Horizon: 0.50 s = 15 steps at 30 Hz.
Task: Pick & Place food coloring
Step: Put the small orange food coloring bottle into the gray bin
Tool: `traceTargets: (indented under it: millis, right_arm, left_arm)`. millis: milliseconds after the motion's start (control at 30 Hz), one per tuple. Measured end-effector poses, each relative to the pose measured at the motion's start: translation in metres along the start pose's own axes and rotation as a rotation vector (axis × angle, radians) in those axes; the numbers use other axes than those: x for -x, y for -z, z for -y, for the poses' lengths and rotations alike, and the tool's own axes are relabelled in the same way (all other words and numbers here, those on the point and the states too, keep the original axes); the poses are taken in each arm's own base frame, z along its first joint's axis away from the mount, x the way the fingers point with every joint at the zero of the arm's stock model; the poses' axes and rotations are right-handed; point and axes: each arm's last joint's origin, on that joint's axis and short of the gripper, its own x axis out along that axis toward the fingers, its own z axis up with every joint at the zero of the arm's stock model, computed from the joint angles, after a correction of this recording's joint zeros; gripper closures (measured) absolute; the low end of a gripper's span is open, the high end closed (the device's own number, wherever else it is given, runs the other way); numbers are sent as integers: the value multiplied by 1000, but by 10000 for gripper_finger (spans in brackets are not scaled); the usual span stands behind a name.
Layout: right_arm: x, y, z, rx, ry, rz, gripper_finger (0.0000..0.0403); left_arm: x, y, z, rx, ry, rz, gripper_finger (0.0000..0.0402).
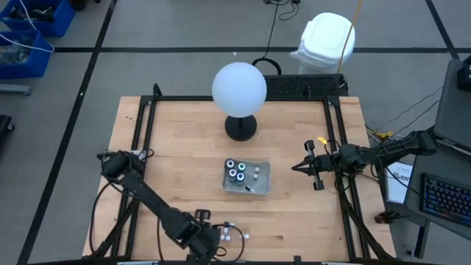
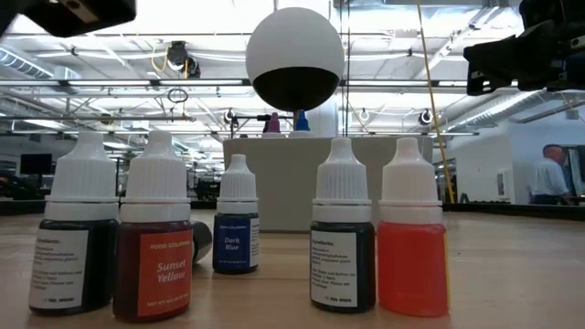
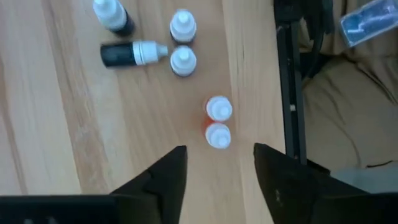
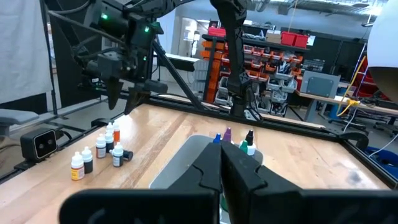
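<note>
Risk: upright orange bottles (image 3: pixel 218 121) toppled if parted left gripper (image 3: pixel 214 168) is lowered off-centre; right gripper (image 4: pixel 222 165) clenched, empty.

Left arm stretched along the table's near-left side, left gripper (image 1: pixel 221 239) at the near edge, pointing down, fingers (image 3: pixel 169 177) parted with nothing between them, right arm reaching in from the right, right gripper (image 1: pixel 296 168) level above the table, jaws closed, empty
</note>
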Motion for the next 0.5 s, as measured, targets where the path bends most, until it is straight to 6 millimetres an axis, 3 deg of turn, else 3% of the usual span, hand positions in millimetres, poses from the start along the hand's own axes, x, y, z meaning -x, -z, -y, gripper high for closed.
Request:
traceTargets:
  millis: [233,500]
  right_arm:
    - [0,0,0,0,0,0,403]
    - [0,0,0,0,0,0,403]
  left_arm:
    - [-3,-5,2,-13,25,46,188]
    - [-29,-3,7,-32,26,3,188]
